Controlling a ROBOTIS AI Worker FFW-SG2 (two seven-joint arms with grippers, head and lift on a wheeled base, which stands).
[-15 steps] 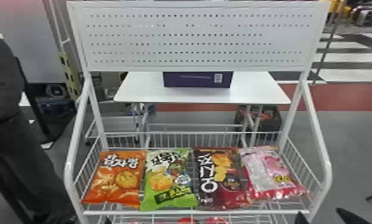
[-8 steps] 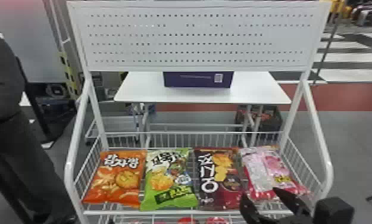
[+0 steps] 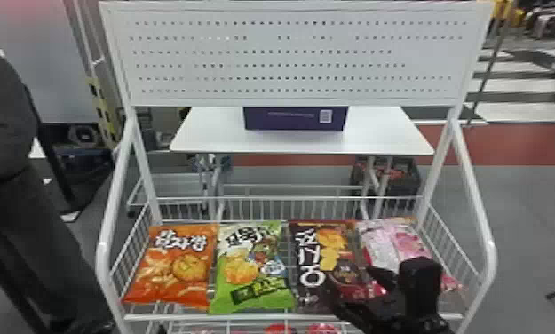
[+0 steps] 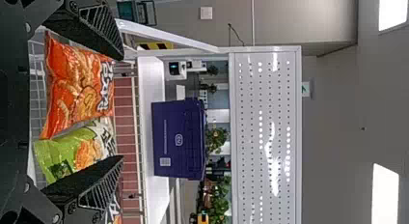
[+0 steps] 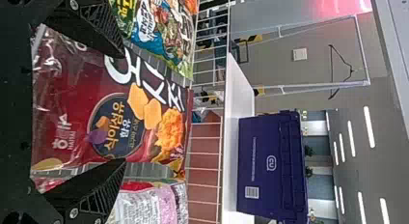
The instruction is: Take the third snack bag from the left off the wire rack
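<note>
Third snack bag from the left point(image 5: 120, 118), dark red with large white lettering, lies flat on the wire rack point(image 3: 445, 248) beneath the spread fingers of the right gripper point(image 3: 358, 291), between a green bag point(image 3: 249, 266) and a pink bag point(image 3: 391, 244). Behind, a blue box point(image 3: 295, 118) carries a barcode label.

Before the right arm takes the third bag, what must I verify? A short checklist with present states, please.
1. Third from the left is the dark red bag: ok.
2. Right gripper open: ok.
3. Dark red bag framed between its fingers: ok.
4. Fingers touching the bag: cannot tell.
5. Green bag and pink bag clear of the grasp: cannot tell.
6. Left gripper open, not at this bag: ok.
</note>
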